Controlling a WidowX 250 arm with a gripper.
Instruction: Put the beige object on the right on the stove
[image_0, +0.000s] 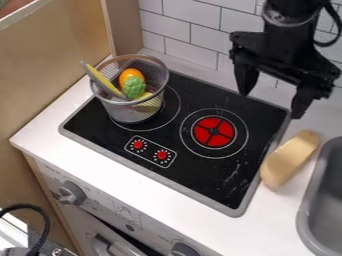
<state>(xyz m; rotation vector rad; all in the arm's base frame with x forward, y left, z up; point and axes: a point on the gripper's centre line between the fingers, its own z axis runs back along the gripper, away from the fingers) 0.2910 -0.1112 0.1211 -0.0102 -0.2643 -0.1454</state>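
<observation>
The black gripper (270, 102) hangs over the back right of the stove, its two fingers spread wide apart with nothing between them. In front of it and to the right, the beige object (289, 158) lies on the white counter, against or just beside the stove's right edge. It is elongated and rounded, and the gripper is clear of it. The black stove (230, 177) has a red burner (214, 132) at its right and small red knobs near its front.
A mesh basket (135, 110) with toy food and a yellow-edged utensil stands on the stove's left burner. A grey sink (312, 215) lies at the right, close to the beige object. A tiled wall (180, 30) rises behind, and a tan panel stands at the left.
</observation>
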